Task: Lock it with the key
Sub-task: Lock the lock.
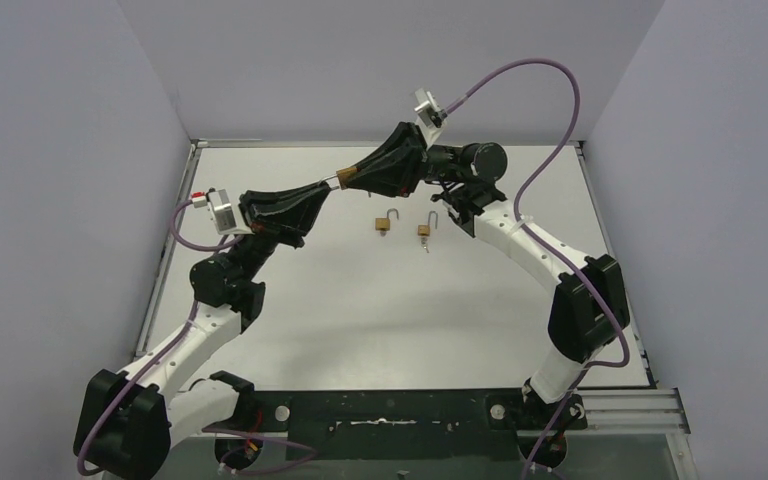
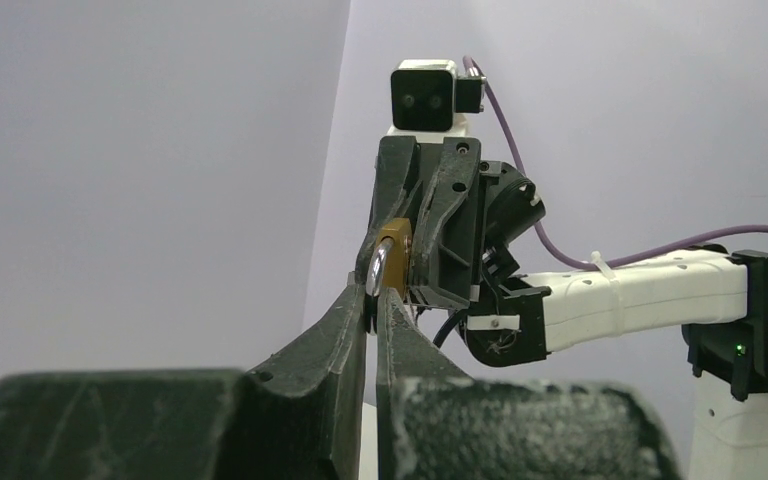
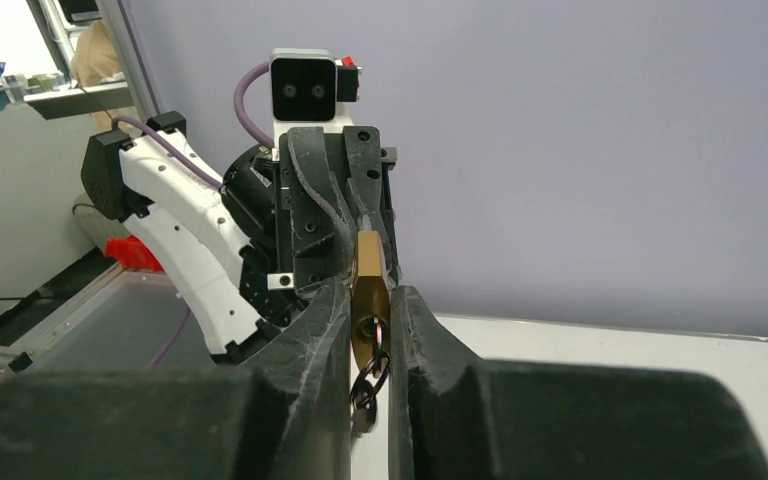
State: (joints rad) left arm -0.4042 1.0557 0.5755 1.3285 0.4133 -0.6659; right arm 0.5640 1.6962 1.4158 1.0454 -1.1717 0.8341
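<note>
The padlock [image 2: 393, 256] hangs above the far-middle desk [image 1: 360, 330], its long axis running left-right between the arms. The left hand [image 2: 373, 292], pressed together, pinches the shackle [image 2: 377, 272]. The right hand [image 3: 372, 290] clamps the brass body [image 3: 368, 270], with the key ring [image 3: 365, 392] dangling.

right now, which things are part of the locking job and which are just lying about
In the job: held padlock, gripped by left pincer and right pincer; key ring hanging under it.
Lying about: left table padlock, right table padlock, both open, untouched.
</note>
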